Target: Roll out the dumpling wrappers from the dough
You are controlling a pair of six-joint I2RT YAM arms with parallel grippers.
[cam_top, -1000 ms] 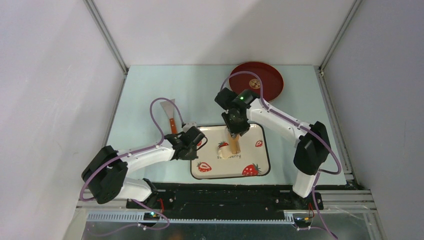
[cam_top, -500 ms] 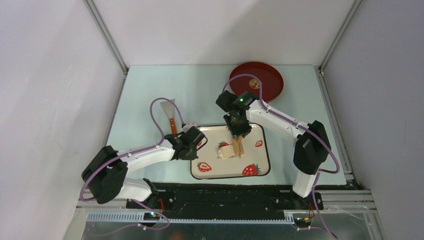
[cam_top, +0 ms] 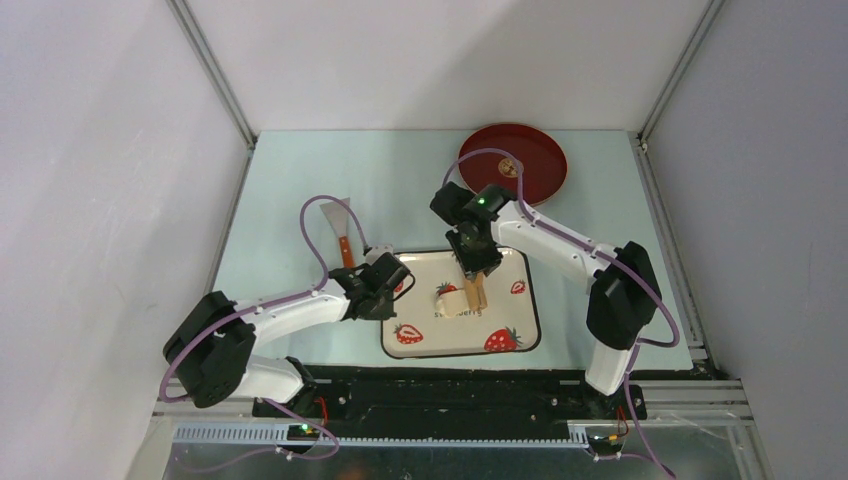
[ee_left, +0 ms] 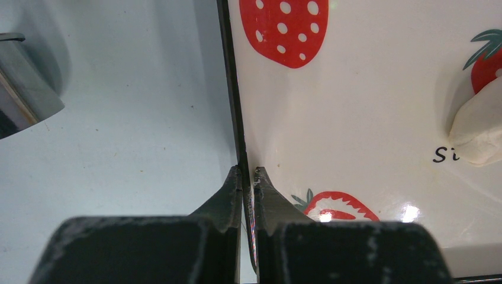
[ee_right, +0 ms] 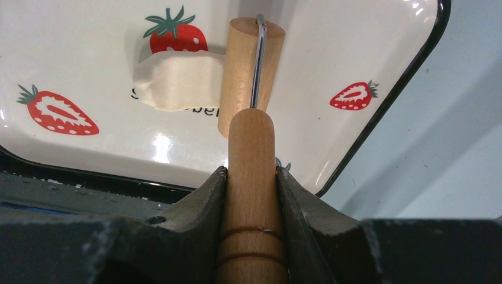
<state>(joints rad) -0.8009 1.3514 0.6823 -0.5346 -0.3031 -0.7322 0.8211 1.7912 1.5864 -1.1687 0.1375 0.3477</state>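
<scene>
Dough (ee_right: 177,80) abuts the roller (ee_right: 248,65) held by the right gripper (ee_right: 251,177); left gripper (ee_left: 248,174) pinches plate rim (ee_left: 231,89) near spatula (cam_top: 338,218).

The scene is being lit brightly and evenly from overhead. Small glare patches are being reflected off the glossy plate (ee_right: 89,47) in both wrist views, and off the steel rod of the roller (ee_right: 240,71). Soft shadows are being cast on the table (ee_left: 118,130) along the plate's rim. The left fingers (ee_left: 228,198) are being rendered slightly blurred near the lens.
</scene>
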